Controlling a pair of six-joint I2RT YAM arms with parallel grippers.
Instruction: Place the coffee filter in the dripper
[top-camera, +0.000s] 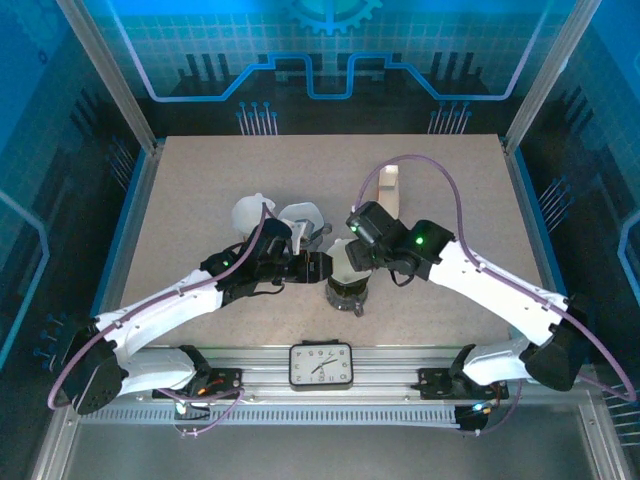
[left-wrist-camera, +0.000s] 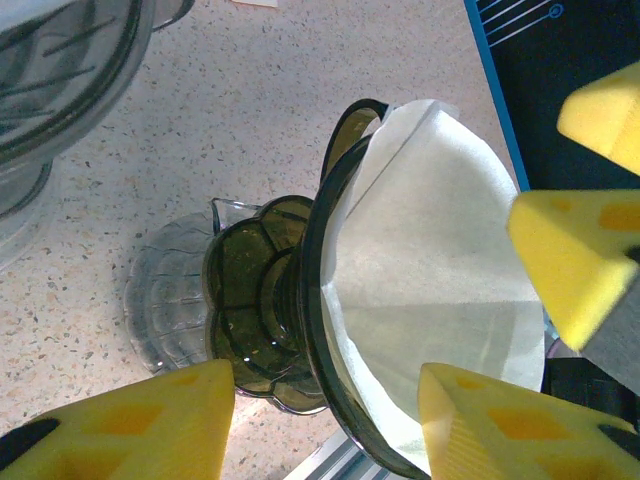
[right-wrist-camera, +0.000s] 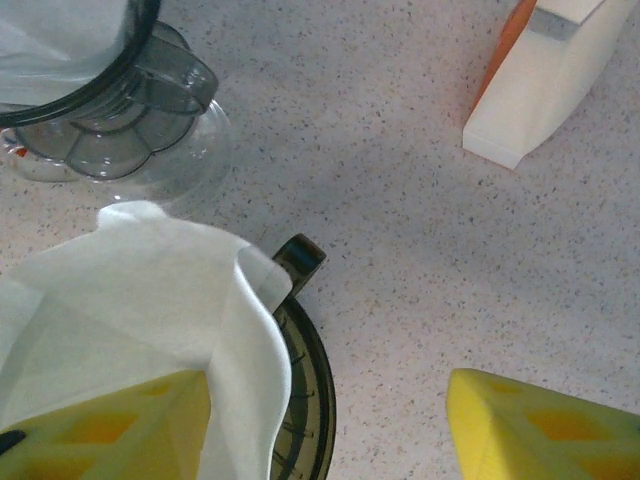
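We saw coffee filter (left-wrist-camera: 430, 250) seated inside dripper (left-wrist-camera: 255, 300), paper edge above rim, near centre of table (top-camera: 200, 200). Left gripper (left-wrist-camera: 328, 372), reaching from left, had pads apart, with dripper rim between them. Right gripper (right-wrist-camera: 325, 380) fingers stood apart, gripping nothing, one pad just beside filter edge.

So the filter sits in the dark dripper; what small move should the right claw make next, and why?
Probably lift the right claw straight up and away. Its jaws stand open and the filter sits inside the dripper, yet a folded edge of paper hangs close by one finger, so a sideways pull might drag it out.
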